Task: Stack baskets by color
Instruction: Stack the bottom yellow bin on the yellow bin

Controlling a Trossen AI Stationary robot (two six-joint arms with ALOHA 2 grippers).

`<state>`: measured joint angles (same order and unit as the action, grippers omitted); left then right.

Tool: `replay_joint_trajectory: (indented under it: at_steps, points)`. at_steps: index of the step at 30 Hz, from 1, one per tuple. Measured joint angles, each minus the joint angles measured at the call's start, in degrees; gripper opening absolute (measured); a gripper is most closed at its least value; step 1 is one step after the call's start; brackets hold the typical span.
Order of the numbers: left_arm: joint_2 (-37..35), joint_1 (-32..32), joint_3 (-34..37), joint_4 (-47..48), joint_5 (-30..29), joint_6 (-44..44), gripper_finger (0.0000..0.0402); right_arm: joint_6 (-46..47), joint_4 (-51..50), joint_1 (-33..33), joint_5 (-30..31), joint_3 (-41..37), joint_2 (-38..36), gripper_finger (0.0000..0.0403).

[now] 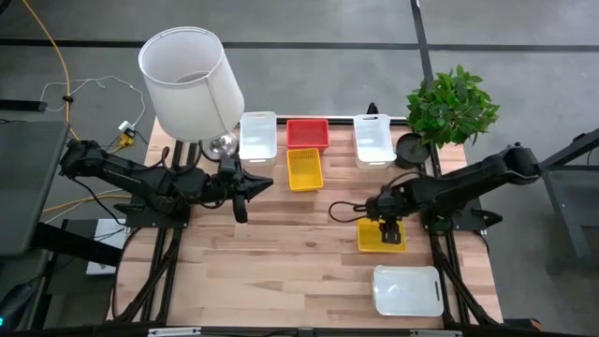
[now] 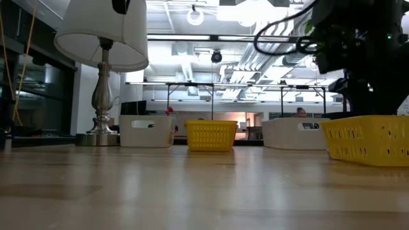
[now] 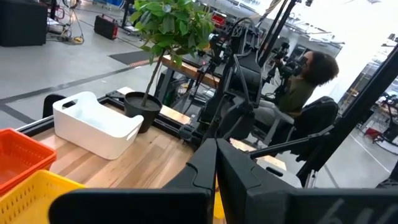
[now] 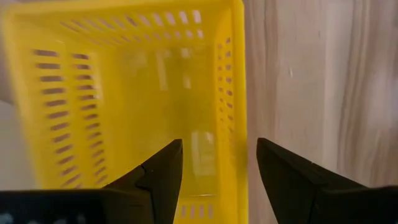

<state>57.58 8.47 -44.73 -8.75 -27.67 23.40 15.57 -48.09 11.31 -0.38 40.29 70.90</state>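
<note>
A yellow basket rests flat on the table at the right. My right gripper hangs over it, pointing down and open. One finger stands inside the basket and one outside, on either side of its side wall, without touching it. At the table's far side stand a white basket, a red basket, another yellow basket and another white basket. A third white basket lies near the front right. My left gripper is shut and holds nothing, level above the table's left.
A lamp with a large white shade stands at the far left and a potted plant at the far right. Bare wood fills the middle and front left. A person sits beyond the table.
</note>
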Motion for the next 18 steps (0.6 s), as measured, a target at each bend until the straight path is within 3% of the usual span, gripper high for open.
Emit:
replay_joint_trajectory:
  at_steps: [4,6,11,12,18]
  points:
    - [0.00,0.00,0.00,0.17,-0.01,0.00,0.0000,-0.02,0.42,0.00,0.41,0.00,3.07,0.0188]
    - [0.00,0.00,-0.02,0.19,-0.05,0.00,0.0000,0.14,0.37,0.00,0.39,0.00,4.14,0.0168]
    - [0.00,0.00,-0.02,0.17,-0.05,0.00,0.0000,2.05,-2.52,-0.24,0.21,1.62,4.14,0.0027]
    - [0.00,0.00,-0.02,0.11,-0.05,0.00,0.0000,2.05,-3.78,-0.56,-0.01,2.64,3.60,0.0016]
    - [0.00,0.00,-0.04,-0.04,-0.01,-0.02,0.0000,3.54,-3.98,-5.69,1.42,11.12,-0.72,0.0005]
